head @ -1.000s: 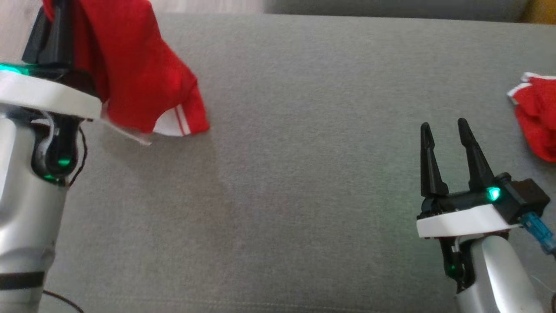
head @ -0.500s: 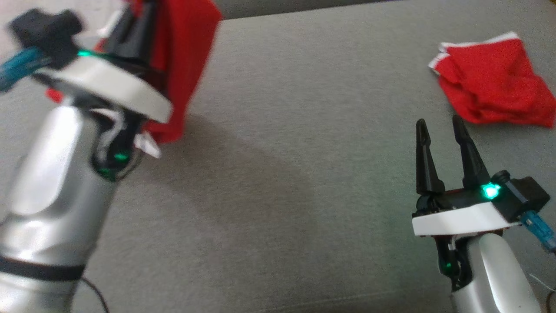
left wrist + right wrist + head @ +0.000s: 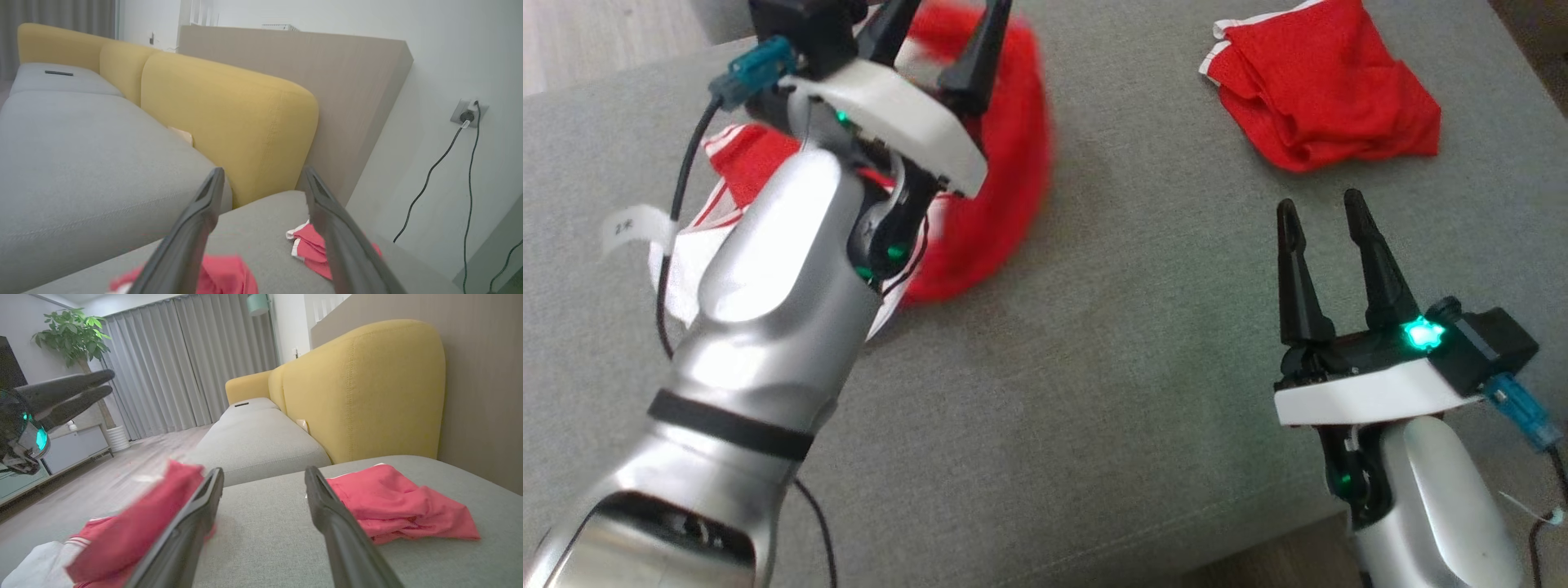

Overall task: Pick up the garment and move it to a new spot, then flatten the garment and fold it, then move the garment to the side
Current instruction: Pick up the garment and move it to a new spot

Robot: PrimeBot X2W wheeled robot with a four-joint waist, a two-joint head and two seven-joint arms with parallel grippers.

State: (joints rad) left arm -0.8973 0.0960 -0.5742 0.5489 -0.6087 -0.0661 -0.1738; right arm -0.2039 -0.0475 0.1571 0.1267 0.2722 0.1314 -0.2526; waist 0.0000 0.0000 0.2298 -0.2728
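The garment (image 3: 1005,180), red with white striped trim, lies blurred in a heap on the grey sofa seat (image 3: 1094,392), free of any grip. Its white part (image 3: 678,269) sticks out beside my left forearm. My left gripper (image 3: 939,24) stands open just above the heap, nothing between its fingers. In the left wrist view the open fingers (image 3: 196,220) frame the garment (image 3: 224,273) below. My right gripper (image 3: 1327,212) is open and empty at the lower right, apart from the cloth. The right wrist view shows the garment (image 3: 139,522) at the left, with the left gripper (image 3: 61,396) above it.
A second crumpled red garment (image 3: 1323,82) lies at the far right of the seat, also seen on the right as red cloth (image 3: 392,502). Yellow backrest cushions (image 3: 229,114) stand behind. The seat's front edge (image 3: 1192,539) runs near my right arm. Wood floor (image 3: 596,33) shows at the top left.
My left gripper has opened and let go of the garment, which has dropped onto the seat. The head camera has swung, bringing the second red garment further into view.
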